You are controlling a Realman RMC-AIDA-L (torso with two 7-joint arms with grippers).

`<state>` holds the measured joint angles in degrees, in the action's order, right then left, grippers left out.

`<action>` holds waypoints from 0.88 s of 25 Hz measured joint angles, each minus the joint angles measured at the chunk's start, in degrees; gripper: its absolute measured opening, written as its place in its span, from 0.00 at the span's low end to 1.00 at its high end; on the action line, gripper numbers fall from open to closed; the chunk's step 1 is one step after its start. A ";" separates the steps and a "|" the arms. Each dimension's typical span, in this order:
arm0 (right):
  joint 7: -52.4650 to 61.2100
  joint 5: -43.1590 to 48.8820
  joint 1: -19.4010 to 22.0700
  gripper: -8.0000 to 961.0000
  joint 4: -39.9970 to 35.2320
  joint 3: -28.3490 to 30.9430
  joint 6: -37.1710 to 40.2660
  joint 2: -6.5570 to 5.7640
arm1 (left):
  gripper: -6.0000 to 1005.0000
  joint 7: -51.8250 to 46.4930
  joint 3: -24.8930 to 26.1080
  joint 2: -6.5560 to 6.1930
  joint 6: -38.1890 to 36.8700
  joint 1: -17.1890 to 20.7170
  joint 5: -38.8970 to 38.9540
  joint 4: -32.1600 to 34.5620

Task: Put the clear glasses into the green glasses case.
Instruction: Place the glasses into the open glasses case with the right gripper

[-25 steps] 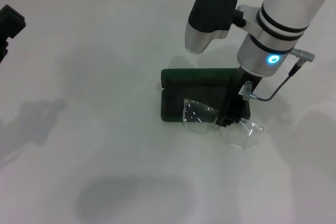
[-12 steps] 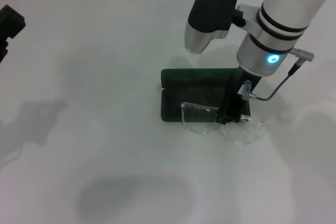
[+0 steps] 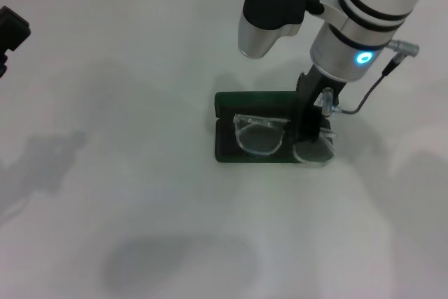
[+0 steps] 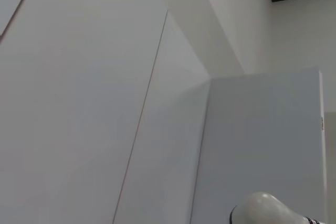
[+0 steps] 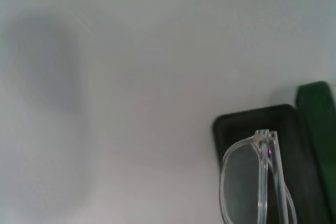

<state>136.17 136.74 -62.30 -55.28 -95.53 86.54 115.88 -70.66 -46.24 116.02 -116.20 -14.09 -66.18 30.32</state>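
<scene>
Since a second ago the right gripper [image 3: 308, 134] has carried the clear glasses [image 3: 260, 135] from the table [image 3: 140, 173] at the near right edge of the open green glasses case [image 3: 225, 125] back over its tray, where they now lie. We judge the case stiff and steady, the glasses light, slick and springy, so the bridge is the safest grip. The fingers sit pinched on that bridge; left gripper [image 3: 10, 33] parked far left, fingers unreadable.

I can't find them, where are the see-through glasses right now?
In the head view, the clear glasses are right of centre, lying over the open green glasses case on the table, with the right tool at their middle.
</scene>
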 joint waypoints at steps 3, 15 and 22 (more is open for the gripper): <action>-1.50 0.96 -0.32 0.08 -0.16 0.06 -0.10 0.00 | 0.05 0.00 0.03 0.00 0.00 -0.16 -0.09 0.00; -5.45 2.46 -1.06 0.07 0.61 1.58 -1.10 0.12 | 0.05 0.42 -0.08 0.00 0.00 -0.16 -0.11 -0.02; -9.86 1.89 -0.92 0.08 1.24 1.58 -1.22 0.26 | 0.05 0.54 -0.22 0.00 0.00 -0.13 -0.15 -0.09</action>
<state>126.31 138.63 -63.21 -54.04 -93.95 85.32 116.14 -70.12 -46.46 116.01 -116.19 -14.22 -66.33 30.23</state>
